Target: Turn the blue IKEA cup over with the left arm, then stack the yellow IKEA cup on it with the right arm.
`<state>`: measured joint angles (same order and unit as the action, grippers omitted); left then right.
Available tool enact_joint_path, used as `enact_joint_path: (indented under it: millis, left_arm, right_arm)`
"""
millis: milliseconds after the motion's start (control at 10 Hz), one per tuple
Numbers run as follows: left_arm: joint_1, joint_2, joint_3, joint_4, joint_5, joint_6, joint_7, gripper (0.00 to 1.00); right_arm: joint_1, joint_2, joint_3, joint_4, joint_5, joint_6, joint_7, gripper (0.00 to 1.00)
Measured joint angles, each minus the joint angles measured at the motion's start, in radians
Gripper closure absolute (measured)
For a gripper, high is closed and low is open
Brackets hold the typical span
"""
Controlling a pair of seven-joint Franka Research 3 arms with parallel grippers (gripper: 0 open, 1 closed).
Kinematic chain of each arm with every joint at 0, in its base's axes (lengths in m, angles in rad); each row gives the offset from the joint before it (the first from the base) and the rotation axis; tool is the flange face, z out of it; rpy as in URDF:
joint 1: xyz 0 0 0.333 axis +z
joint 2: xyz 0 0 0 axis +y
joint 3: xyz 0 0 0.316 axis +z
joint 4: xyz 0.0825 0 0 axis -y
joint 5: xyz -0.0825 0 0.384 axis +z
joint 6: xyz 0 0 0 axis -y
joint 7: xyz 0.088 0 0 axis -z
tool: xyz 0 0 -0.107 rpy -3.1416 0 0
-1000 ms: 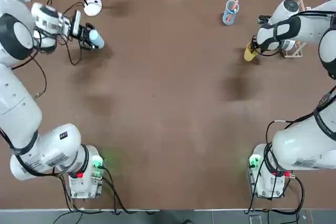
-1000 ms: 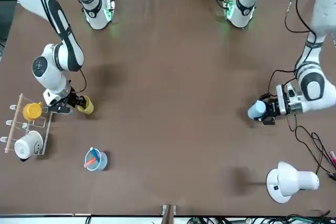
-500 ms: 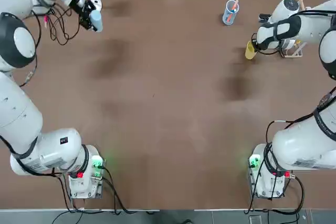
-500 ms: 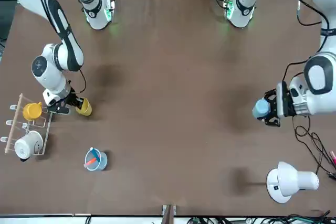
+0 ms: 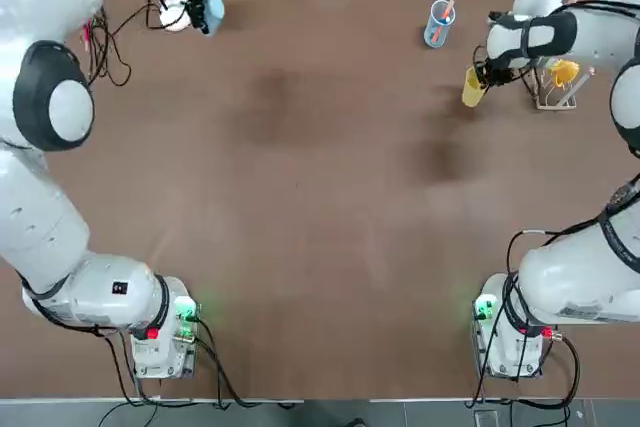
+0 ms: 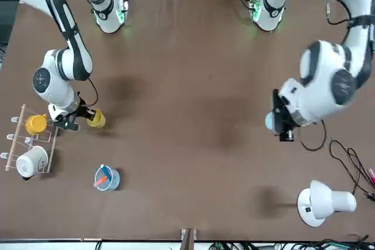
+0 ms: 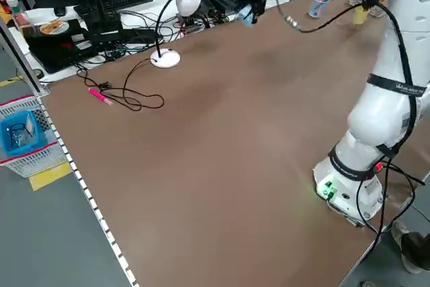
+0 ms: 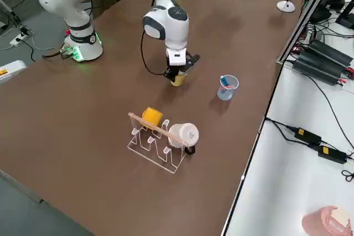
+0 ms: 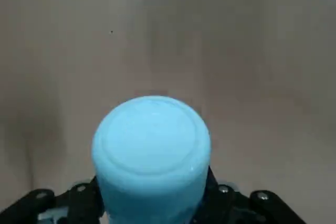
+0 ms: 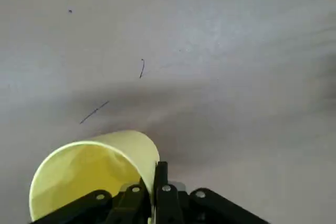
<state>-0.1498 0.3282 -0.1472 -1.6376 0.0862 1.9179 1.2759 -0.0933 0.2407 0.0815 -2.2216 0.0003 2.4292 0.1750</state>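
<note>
Blue cup (image 5: 213, 11), clamped in the left gripper (image 5: 200, 9), has risen off the far-left table (image 5: 320, 227) and now hangs base-out, mid-flip. Yellow cup (image 5: 473, 87) sits pinched by its rim in the right gripper (image 5: 484, 78), far right. Open table lies between; a lamp (image 5: 176, 15) and cables crowd the far-left edge.

Brown counter (image 5: 320, 197), matte, mostly bare in the middle. On it: two arm bases (image 5: 160, 332) at the near edge, translucent blue cup with sticks (image 5: 438, 23) near the far edge, wire rack (image 8: 157, 142) holding a yellow mug and a white mug at the right, white desk lamp (image 6: 322, 202) and loose cables (image 7: 127, 99) at the left.
</note>
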Motion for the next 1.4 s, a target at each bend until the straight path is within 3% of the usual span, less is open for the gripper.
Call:
enact_joint_path:
  millis: [500, 800, 1100, 1400]
  left_arm:
    - [-0.395, 0.058, -0.003, 0.029, 0.510, -0.170, -0.405, 0.30]
    - [-0.597, 0.171, 0.000, 0.058, 0.686, -0.292, -0.544, 0.30]
    - [-0.732, 0.337, 0.003, 0.149, 0.855, -0.406, -0.556, 0.30]
    - [-0.848, 0.476, 0.009, 0.193, 1.021, -0.448, -0.555, 0.29]
  right_arm:
    - [0.002, -0.036, 0.030, 0.016, 0.187, -0.067, -0.155, 0.96]
    - [0.015, -0.053, 0.032, 0.019, 0.191, -0.069, -0.164, 0.96]
    - [0.038, -0.084, 0.031, 0.026, 0.192, -0.082, -0.164, 0.96]
    - [0.041, -0.101, 0.031, 0.031, 0.193, -0.112, -0.164, 0.96]
